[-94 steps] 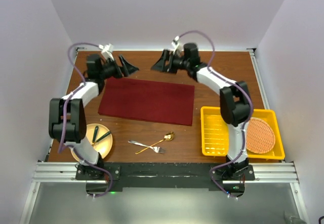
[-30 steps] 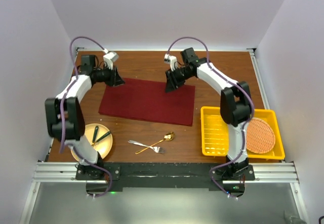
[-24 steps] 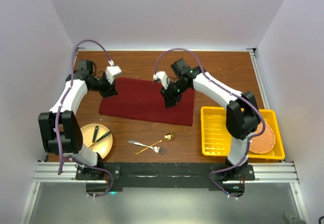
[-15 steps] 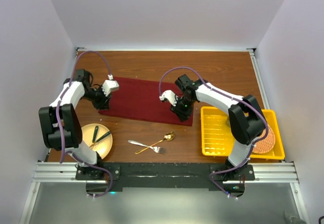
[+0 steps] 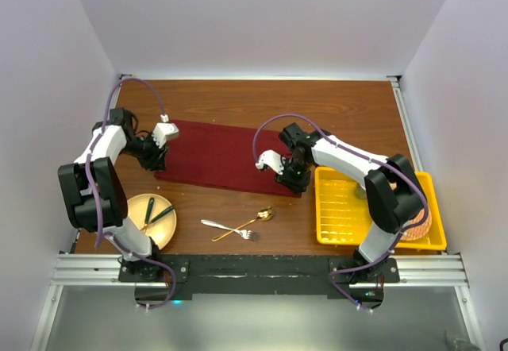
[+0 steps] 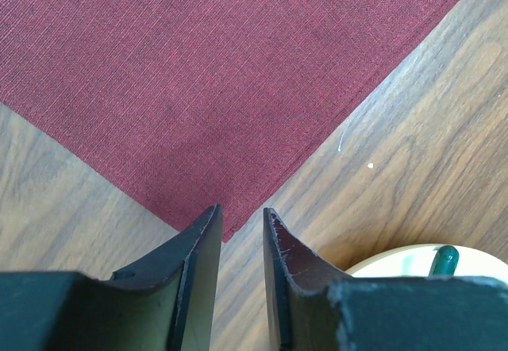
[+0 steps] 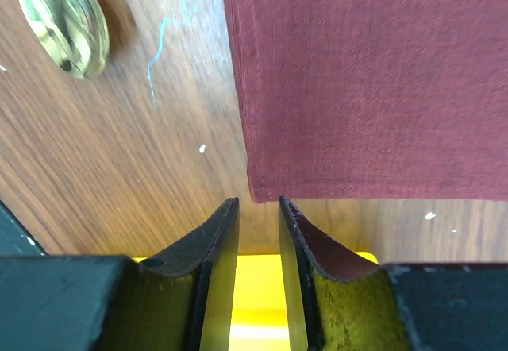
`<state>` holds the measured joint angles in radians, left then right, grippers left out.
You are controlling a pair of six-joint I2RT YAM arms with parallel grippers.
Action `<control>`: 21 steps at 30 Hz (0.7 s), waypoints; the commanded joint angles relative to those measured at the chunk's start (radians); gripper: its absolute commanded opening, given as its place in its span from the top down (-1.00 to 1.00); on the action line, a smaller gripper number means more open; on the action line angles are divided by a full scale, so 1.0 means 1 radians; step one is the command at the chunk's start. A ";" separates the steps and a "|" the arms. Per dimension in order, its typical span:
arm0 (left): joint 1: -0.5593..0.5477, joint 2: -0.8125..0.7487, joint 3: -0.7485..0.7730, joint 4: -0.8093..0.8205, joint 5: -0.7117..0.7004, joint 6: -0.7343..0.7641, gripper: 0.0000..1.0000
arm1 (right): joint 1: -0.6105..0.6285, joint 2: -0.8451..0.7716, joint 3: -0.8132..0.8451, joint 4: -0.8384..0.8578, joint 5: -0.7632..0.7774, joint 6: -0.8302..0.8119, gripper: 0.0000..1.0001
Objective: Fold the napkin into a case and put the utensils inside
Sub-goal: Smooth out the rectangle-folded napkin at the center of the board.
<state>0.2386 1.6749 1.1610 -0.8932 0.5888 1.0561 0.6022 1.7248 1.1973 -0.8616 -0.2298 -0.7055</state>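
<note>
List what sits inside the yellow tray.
An orange woven mat lies in the yellow tray; the right arm covers part of both, so anything beneath it is hidden.

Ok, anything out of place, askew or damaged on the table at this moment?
Nothing looks spilled or damaged. The napkin lies flat but is slightly skewed against the edges of the table. The fork and spoon lie crossed near the front edge rather than side by side.

napkin [image 5: 226,156] centre, utensils [image 5: 240,227] in front, basket [image 5: 337,208] rt
</note>
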 commanded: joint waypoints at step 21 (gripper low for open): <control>0.018 0.003 0.019 0.008 0.022 -0.028 0.29 | 0.005 0.002 -0.056 0.038 0.043 -0.075 0.36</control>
<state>0.2436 1.6749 1.1610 -0.8917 0.5907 1.0321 0.6022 1.7275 1.1492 -0.8387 -0.1989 -0.7513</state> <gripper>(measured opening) 0.351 0.311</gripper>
